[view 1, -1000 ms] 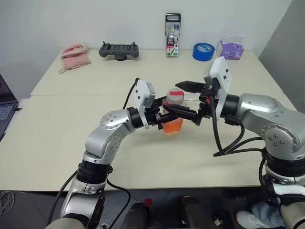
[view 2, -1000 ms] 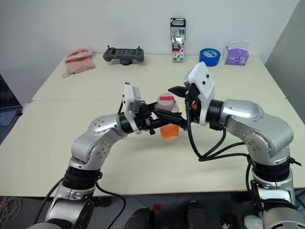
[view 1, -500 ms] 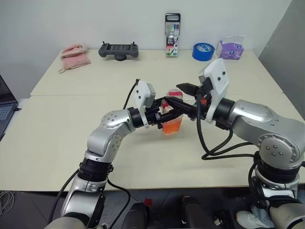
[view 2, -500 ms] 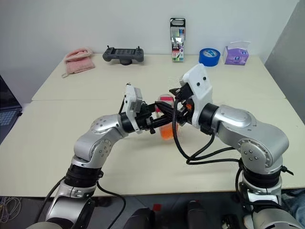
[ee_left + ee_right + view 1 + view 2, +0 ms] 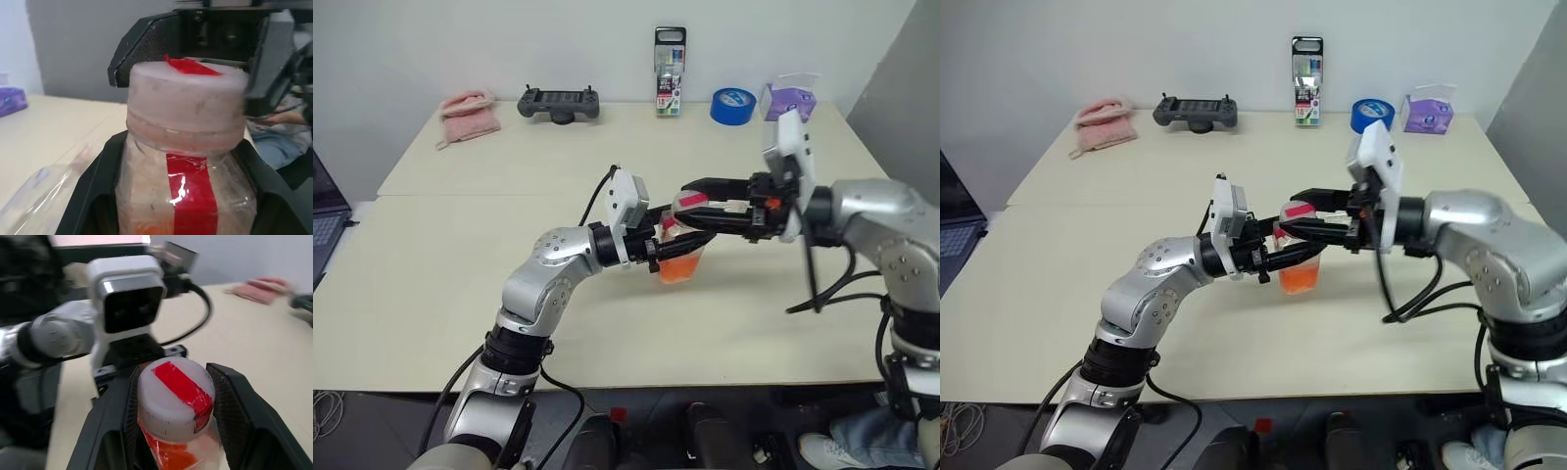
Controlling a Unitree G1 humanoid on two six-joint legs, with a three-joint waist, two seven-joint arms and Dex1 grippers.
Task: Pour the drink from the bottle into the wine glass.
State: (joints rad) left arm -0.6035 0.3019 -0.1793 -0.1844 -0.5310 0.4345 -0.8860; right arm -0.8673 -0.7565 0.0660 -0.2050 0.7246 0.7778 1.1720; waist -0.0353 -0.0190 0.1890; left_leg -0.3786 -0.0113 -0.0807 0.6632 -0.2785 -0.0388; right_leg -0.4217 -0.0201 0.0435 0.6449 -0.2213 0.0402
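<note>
The left gripper [image 5: 668, 245] clamps the bottle [image 5: 679, 253] above the table [image 5: 440, 284]; orange drink [image 5: 1299, 277] fills its lower part (cap [image 5: 175, 391] on); the right gripper [image 5: 173, 404] closes around the cap.

Beige table [image 5: 460, 294] bore, along far edge: folded pink cloth [image 5: 467, 114], black handheld controller [image 5: 558, 102], upright marker pack [image 5: 668, 72], blue tape roll [image 5: 732, 106], purple tissue box [image 5: 789, 99]. Dark laptop corner [image 5: 325, 217] sat off table's left edge.
</note>
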